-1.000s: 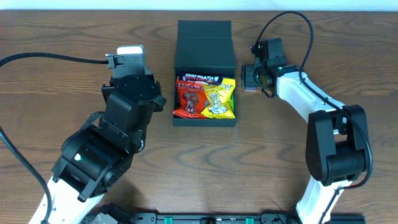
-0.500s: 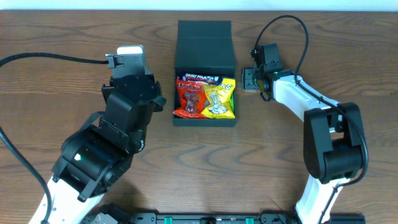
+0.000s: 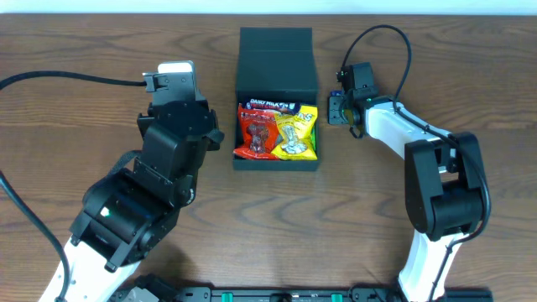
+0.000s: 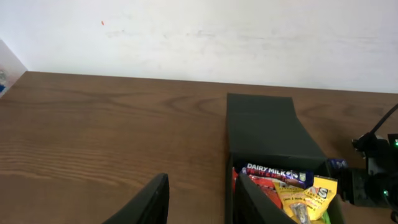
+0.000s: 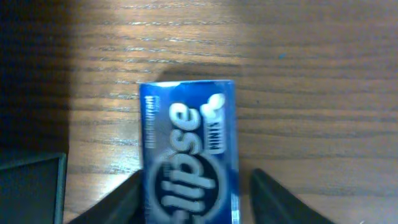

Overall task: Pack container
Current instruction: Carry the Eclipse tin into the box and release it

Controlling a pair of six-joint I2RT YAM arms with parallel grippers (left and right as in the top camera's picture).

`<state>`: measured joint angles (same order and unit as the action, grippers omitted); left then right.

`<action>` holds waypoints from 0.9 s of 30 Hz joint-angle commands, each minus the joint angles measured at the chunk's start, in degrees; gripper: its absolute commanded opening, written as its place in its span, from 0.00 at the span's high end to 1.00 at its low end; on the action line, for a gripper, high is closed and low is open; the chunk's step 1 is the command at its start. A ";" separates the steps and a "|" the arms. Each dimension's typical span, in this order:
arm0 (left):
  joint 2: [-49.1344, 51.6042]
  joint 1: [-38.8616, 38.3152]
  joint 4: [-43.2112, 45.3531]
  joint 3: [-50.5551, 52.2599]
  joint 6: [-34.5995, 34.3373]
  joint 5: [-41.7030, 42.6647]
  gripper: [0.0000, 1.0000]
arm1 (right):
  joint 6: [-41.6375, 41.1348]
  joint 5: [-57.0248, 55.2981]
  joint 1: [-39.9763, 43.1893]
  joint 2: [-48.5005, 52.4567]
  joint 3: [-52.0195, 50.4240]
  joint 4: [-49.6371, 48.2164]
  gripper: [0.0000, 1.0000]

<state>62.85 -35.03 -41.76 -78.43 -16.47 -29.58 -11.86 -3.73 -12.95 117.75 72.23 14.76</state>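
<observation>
Dark teal container (image 3: 275, 59) at 12 o'clock on the desk (image 3: 84, 50), flap back, snack packets (image 3: 277, 130) inside, right hand (image 5: 196, 179) at its 3 o'clock, wide astride a blue mints tin (image 5: 186, 149), left hand (image 4: 200, 186) wide, empty

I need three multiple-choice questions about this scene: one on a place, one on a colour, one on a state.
1. Where is the blue rectangular Eclipse mints packet, relative to the dark teal-green square cardboard box?
A) inside it
B) on the wooden table, to its right
C) on its lid
2. What colour is the right-hand snack packet inside the box?
A) yellow
B) white
C) purple
3. The box's flap lid is:
A) shut
B) open
C) torn off
Key: 1 B, wood grain surrounds it; 2 A, beside a red packet; 3 B, snacks show from overhead.
</observation>
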 commanded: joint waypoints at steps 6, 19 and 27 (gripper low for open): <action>-0.39 0.24 0.07 -0.11 0.20 -0.87 0.64 | -0.13 -0.35 -0.59 0.48 0.20 0.81 0.73; -0.39 0.24 0.02 -0.11 0.20 -0.87 0.64 | 0.70 -0.28 -3.30 -15.63 7.85 9.44 0.98; -0.39 0.24 0.02 -0.11 0.20 -0.85 0.64 | -12.17 0.52 -12.02 -17.31 7.80 22.38 0.99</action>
<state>62.85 -35.03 -41.74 -78.43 -16.47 -29.58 -17.87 -3.42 -22.68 99.85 79.99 35.94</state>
